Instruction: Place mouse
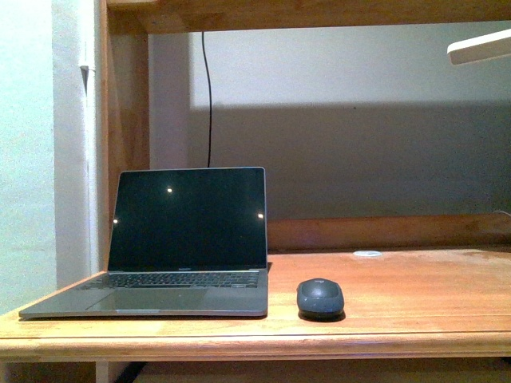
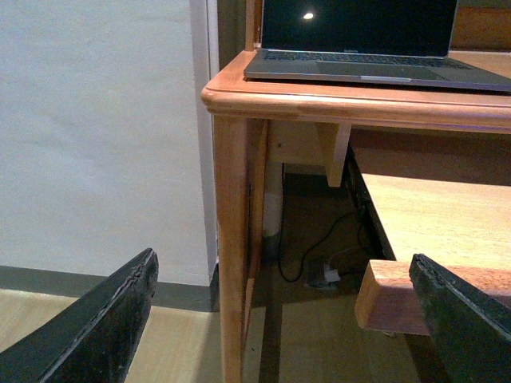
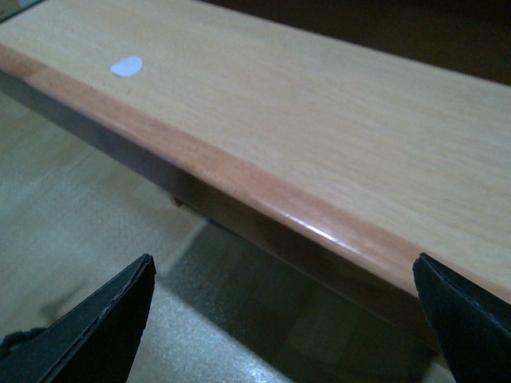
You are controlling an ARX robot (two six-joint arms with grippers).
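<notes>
Front view: neither arm appears. The small dark grey, matte, dome-shaped mouse (image 1: 320,298) rests on the reddish-brown wooden desk (image 1: 415,295) near its front edge. It sits just beside the right front corner of the open grey laptop (image 1: 185,239) with a black screen, and does not touch it. From this low angle the long axis of the mouse and the way it points cannot be determined. A small flat white disc (image 1: 368,253) lies well behind it, near the back rail. A white bar (image 1: 479,46) at upper right is cut off by the frame edge.

Left wrist view: the left gripper (image 2: 281,257) shows only its two black fingers (image 2: 104,327), spread wide and holding nothing, lower than the desk top. The mouse is out of frame.

Right wrist view: the right gripper (image 3: 282,259) also has its fingers (image 3: 459,315) wide apart and empty, near the edge of a pale wooden board (image 3: 335,144). Which board this is cannot be told. A small white round mark (image 3: 127,67) lies on it.
</notes>
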